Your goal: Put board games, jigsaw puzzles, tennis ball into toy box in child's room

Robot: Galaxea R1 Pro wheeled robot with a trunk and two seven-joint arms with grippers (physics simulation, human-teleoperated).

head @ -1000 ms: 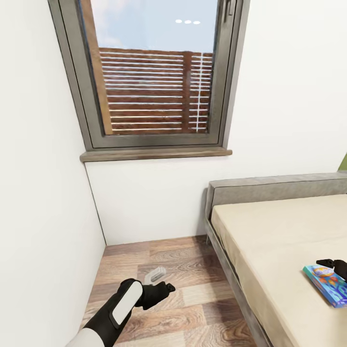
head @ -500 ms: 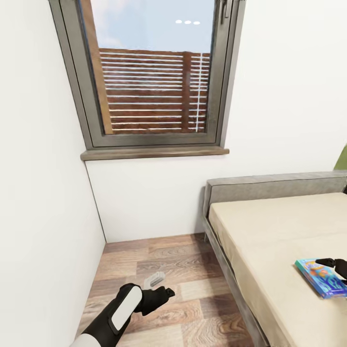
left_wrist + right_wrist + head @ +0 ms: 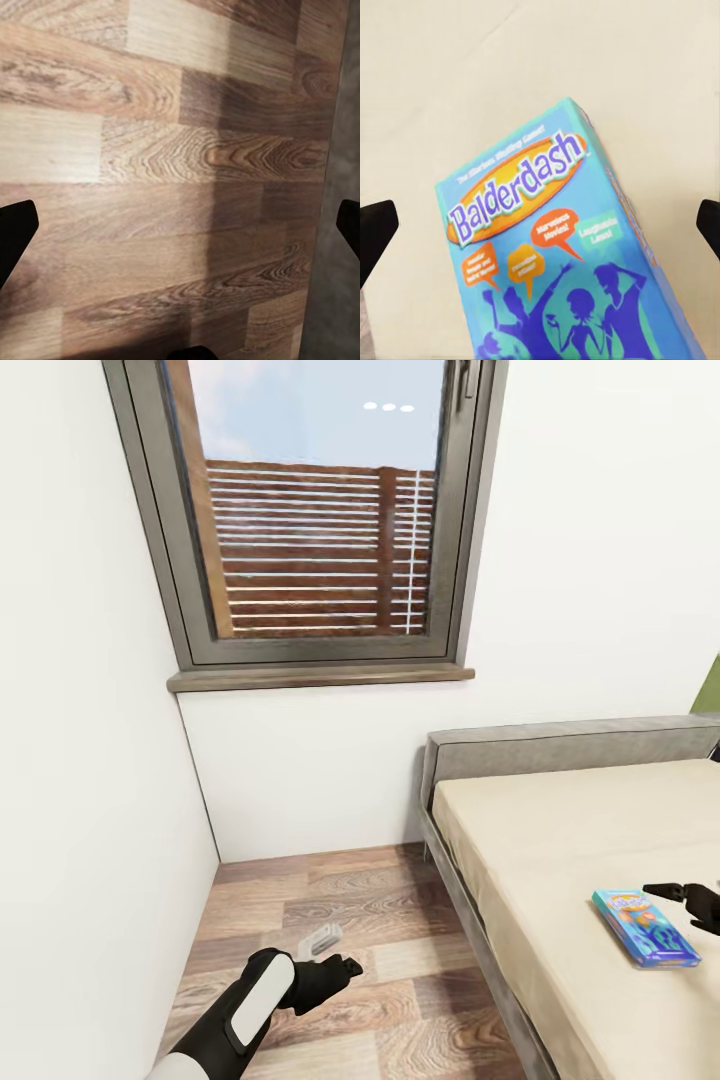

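Right gripper [image 3: 690, 901] hangs spread wide just beside the blue board game [image 3: 644, 927], not touching it. That box lies flat on the bed's [image 3: 560, 830] beige mattress, its "Balderdash" lid facing up. Left gripper [image 3: 340, 967] is also spread, empty, low over the plank floor [image 3: 380, 920] beside the bed frame.

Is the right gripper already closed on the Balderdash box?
No: the right gripper is wide open above the board game, which lies flat on the bed.
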